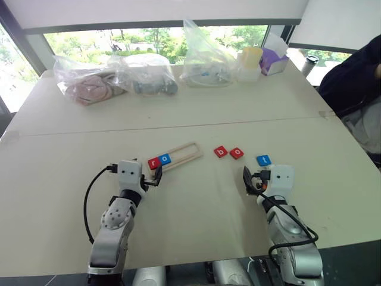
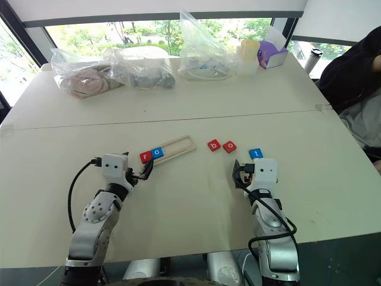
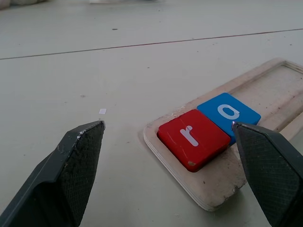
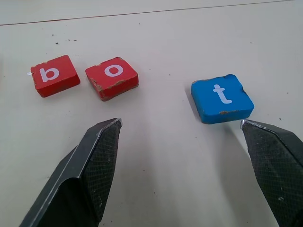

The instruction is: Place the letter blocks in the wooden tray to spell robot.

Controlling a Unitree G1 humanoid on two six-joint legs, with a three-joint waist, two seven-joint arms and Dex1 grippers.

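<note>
Bags (image 1: 119,77) are sitting far back; nothing is blocking my wide-apart left gripper (image 3: 165,156) and right gripper (image 4: 182,156). Red r (image 3: 193,138) and blue o (image 3: 228,113) are lying in the wooden tray (image 3: 265,90).

A pale table (image 1: 196,113) carries the wooden tray (image 1: 184,152) near its middle, with three loose letter blocks to its right: red b (image 1: 221,151), red o (image 1: 236,153) and blue t (image 1: 264,159). Clear plastic bags (image 1: 113,76) and a lidded container (image 1: 250,62) lie along the far edge
</note>
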